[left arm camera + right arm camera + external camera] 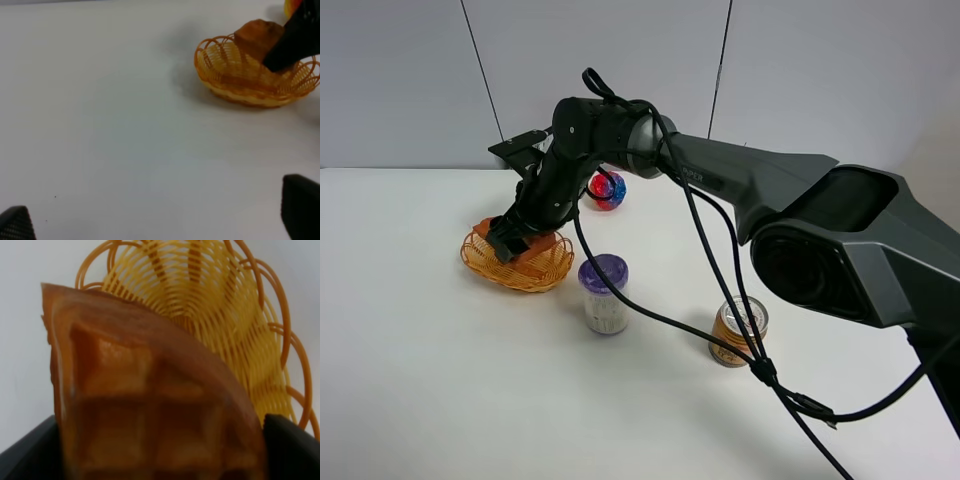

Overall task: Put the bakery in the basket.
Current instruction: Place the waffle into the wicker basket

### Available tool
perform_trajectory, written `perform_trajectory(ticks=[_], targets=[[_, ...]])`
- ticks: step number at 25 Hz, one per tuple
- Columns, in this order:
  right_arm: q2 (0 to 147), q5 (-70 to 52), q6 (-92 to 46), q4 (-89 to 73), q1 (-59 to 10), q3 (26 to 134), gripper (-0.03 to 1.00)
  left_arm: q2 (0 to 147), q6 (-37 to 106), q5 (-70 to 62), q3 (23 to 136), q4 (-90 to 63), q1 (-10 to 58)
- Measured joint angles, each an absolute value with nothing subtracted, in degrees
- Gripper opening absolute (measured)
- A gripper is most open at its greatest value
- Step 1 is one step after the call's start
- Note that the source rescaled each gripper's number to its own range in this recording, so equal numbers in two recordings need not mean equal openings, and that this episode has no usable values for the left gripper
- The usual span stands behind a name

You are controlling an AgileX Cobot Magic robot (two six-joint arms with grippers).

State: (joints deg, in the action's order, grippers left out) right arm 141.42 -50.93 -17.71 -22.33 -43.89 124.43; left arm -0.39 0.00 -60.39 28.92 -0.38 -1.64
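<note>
right gripper (517, 238) clamping bakery (150, 400), over basket (220, 70)

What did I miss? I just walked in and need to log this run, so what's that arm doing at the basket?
The right gripper has reached across the table and holds the waffle wedge clamped between its fingers, low over the wicker basket. It has not yet let go. The left gripper hangs open over bare table, holding nothing. A red-and-blue ball, a purple-lidded jar and a can stand apart from the basket.
</note>
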Motion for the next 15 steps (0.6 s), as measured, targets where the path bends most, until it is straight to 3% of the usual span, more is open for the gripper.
perform_trajectory(ticks=[8,15], targets=[[141.4,-49.6,-16.3,-22.4,-43.9,124.4,0.45,-0.4,0.0,-60.4,28.9,-0.4,-1.6],[139.6,-50.0,-14.6,-22.1,-43.9,124.4,0.47,-0.4,0.0,-60.4,28.9,-0.4,-1.6]])
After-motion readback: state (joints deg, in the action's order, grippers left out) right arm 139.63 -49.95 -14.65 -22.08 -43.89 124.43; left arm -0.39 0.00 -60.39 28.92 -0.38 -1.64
